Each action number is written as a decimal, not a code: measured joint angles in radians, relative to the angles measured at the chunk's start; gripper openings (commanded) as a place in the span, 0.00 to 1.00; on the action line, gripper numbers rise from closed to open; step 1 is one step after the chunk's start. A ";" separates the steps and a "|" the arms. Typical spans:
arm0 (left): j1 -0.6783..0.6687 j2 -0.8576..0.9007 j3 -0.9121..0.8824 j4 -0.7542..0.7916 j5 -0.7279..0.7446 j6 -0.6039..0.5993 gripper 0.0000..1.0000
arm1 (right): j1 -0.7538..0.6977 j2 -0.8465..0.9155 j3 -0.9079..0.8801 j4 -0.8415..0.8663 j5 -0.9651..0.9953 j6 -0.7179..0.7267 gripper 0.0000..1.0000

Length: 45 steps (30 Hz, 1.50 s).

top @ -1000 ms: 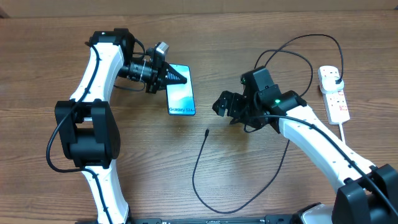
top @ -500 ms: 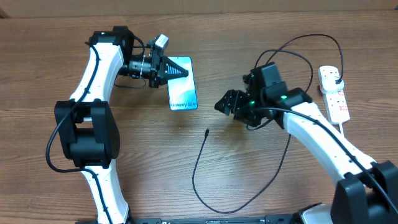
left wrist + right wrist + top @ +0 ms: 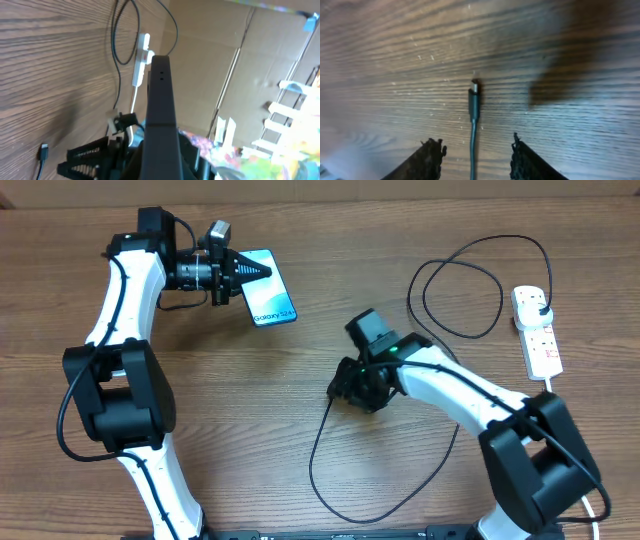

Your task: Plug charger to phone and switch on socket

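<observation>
My left gripper (image 3: 252, 273) is shut on the phone (image 3: 268, 302) and holds it off the table at the far left, lit blue screen up. In the left wrist view the phone (image 3: 160, 110) shows as a dark edge-on slab. The charger (image 3: 312, 460) is a thin black cable looping across the table to a black plug (image 3: 540, 302) in the white socket (image 3: 540, 335) at the right edge. My right gripper (image 3: 342, 394) sits low over the cable's free end. Its connector tip (image 3: 474, 96) lies on the wood just ahead of the right gripper (image 3: 476, 150), and the cable runs between the open fingers (image 3: 432, 156) without touching them.
The socket's thick white cord (image 3: 555, 395) runs toward the near right edge. Cable loops (image 3: 460, 280) lie between my right arm and the socket. Cardboard walls (image 3: 235, 65) stand beyond the table. The socket (image 3: 142, 52) also shows far off in the left wrist view.
My left arm carried the phone up and to the far left. My right gripper swung down-left onto the cable's free end, and its fingers narrowed around the cable.
</observation>
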 measured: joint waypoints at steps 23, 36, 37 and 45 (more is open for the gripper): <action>0.002 0.000 0.000 -0.008 -0.026 -0.033 0.04 | 0.098 0.100 0.023 0.097 0.082 0.177 0.21; 0.002 0.000 0.000 -0.008 -0.043 -0.032 0.04 | 0.040 0.111 0.028 0.077 0.020 -0.049 0.04; 0.002 0.000 0.000 -0.008 -0.047 -0.029 0.04 | 0.026 0.108 0.028 0.072 0.004 -0.080 0.04; 0.002 0.000 0.000 -0.026 0.018 0.101 0.04 | -0.051 -0.202 0.032 0.122 -0.237 -0.361 0.04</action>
